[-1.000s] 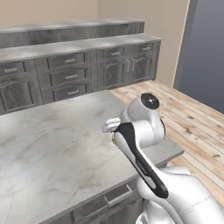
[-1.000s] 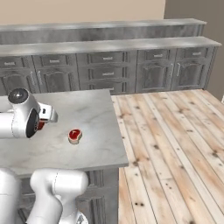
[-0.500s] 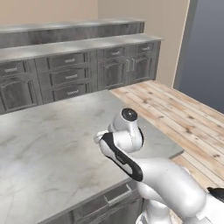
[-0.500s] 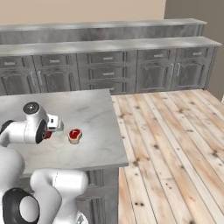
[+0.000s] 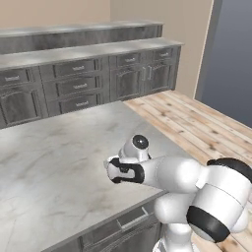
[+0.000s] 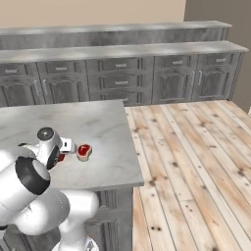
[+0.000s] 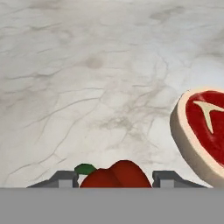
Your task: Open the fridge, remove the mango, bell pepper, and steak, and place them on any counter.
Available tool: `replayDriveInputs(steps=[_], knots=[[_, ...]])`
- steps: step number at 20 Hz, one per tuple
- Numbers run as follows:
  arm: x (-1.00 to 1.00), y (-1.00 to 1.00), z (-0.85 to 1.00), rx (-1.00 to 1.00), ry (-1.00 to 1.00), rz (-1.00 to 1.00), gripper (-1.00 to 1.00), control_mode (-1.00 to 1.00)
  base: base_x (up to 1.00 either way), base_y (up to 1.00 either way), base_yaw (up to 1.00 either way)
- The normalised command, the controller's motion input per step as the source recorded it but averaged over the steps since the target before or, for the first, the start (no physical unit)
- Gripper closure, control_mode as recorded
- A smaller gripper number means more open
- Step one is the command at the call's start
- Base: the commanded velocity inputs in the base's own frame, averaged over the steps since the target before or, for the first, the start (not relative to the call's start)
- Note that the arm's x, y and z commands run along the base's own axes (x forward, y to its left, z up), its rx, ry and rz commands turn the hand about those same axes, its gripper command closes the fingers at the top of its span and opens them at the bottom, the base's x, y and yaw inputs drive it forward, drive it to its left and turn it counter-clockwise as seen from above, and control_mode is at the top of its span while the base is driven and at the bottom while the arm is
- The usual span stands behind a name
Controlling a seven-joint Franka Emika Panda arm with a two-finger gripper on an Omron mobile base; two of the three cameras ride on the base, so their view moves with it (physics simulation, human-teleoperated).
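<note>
The end effector (image 7: 116, 181) is clamping a red bell pepper (image 7: 116, 174) low over the marble desk (image 7: 87, 87), and the steak (image 7: 202, 131) is lying on the desk just beside it.

Between the jaws, the pepper (image 7: 114, 175) shows just its red top and green stem, the rest cut off below. The steak (image 7: 200, 133), to the jaws' right, runs off the picture's edge. Fingertips (image 7: 64, 179) barely show.
</note>
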Motion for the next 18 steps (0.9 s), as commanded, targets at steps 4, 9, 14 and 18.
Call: replayDriveInputs(steps=[4, 9, 14, 18], knots=[[0.0, 0.26, 0.0, 0.0, -0.04, 0.0, -1.0, -1.0, 0.0, 0.0, 0.0], [0.07, 0.08, 0.28, 0.0, -0.08, 0.0, -1.0, -1.0, 0.0, 0.0, 0.0], [0.23, 0.13, 0.4, 0.0, -0.06, 0.0, -1.0, -1.0, 0.0, 0.0, 0.0], [-0.03, 0.02, 0.89, 0.0, -0.02, 0.0, -1.0, -1.0, 0.0, 0.0, 0.0]])
